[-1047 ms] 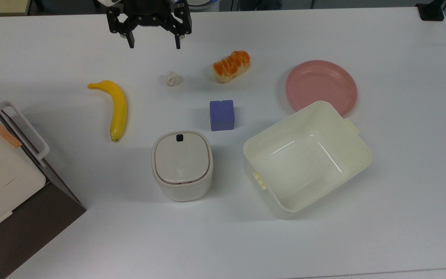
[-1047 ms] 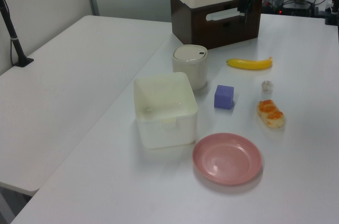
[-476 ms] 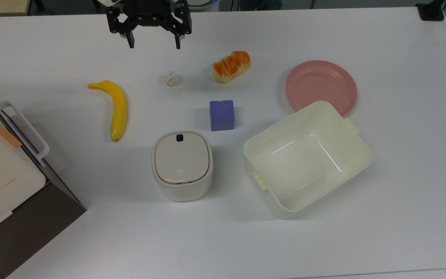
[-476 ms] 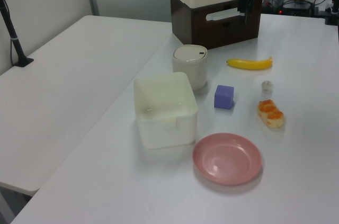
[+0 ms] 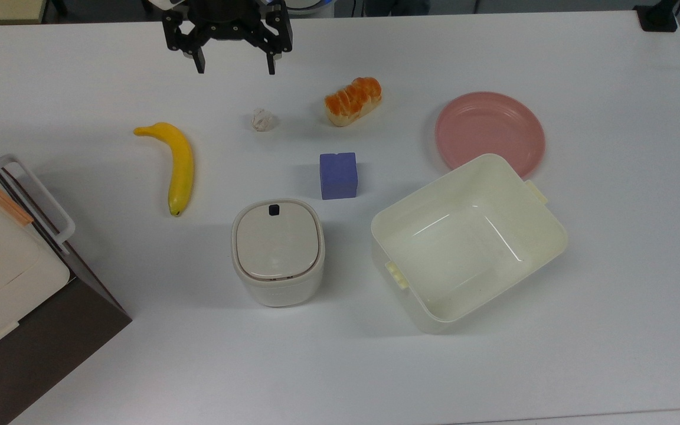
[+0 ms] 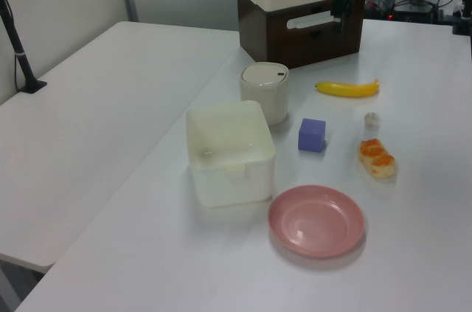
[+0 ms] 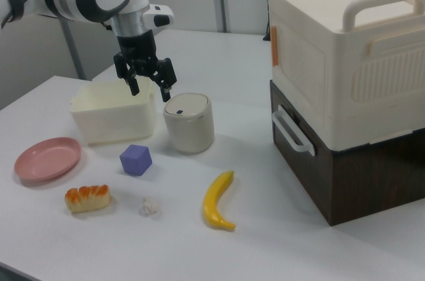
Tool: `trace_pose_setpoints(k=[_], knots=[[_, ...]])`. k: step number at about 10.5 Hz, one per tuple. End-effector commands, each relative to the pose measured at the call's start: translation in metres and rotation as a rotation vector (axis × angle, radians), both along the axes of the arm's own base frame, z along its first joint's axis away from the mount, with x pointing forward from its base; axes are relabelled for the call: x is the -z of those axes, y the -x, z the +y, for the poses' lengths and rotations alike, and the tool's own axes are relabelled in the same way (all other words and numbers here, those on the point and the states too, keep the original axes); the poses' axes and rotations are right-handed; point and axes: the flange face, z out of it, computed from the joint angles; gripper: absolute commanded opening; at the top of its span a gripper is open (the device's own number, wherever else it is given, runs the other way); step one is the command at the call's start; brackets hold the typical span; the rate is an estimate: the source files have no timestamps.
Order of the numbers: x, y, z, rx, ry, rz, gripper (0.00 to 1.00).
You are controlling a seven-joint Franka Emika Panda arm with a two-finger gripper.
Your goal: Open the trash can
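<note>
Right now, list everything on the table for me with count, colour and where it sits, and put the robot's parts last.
trash can: 1, cream with beige lid, top view's centre, shut
black button: 1, on lid's far edge
tub: 1, cream, lidless, right of trash can
plate: 1, pink, behind tub
cube: 1, purple, behind trash can
banana: 1, yellow, top view's left
bread roll: 1, orange
crumpled wad: 1, white
appliance: 1, white and brown, with handle
gripper: 1, black, open, top view's upper edge

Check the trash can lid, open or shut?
Shut. The beige lid lies flat and flush in the rim of the trash can, upright on the table.
</note>
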Motion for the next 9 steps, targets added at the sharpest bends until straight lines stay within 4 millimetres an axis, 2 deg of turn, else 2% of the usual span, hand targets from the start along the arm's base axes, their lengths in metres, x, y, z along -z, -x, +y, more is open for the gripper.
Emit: trace_pose_setpoints(k=[1, 2, 3, 4, 5, 6, 7, 9], knots=[[-0.001, 0.002, 0.005, -0.027, -0.008, -0.013, 1.0], [0.006, 0.0, 0.007, -0.03, -0.01, -0.001, 1.0], [0.008, -0.002, 0.007, -0.033, -0.009, -0.002, 0.94], [0.008, -0.007, 0.007, -0.067, -0.009, -0.034, 0.61], [0.008, -0.012, 0.008, -0.088, -0.008, -0.072, 0.32], [0.009, -0.018, 0.007, -0.088, -0.005, -0.105, 0.1], [0.015, -0.03, 0.007, -0.085, -0.001, -0.155, 0.0], [0.034, -0.051, 0.008, -0.079, 0.006, -0.221, 0.0]])
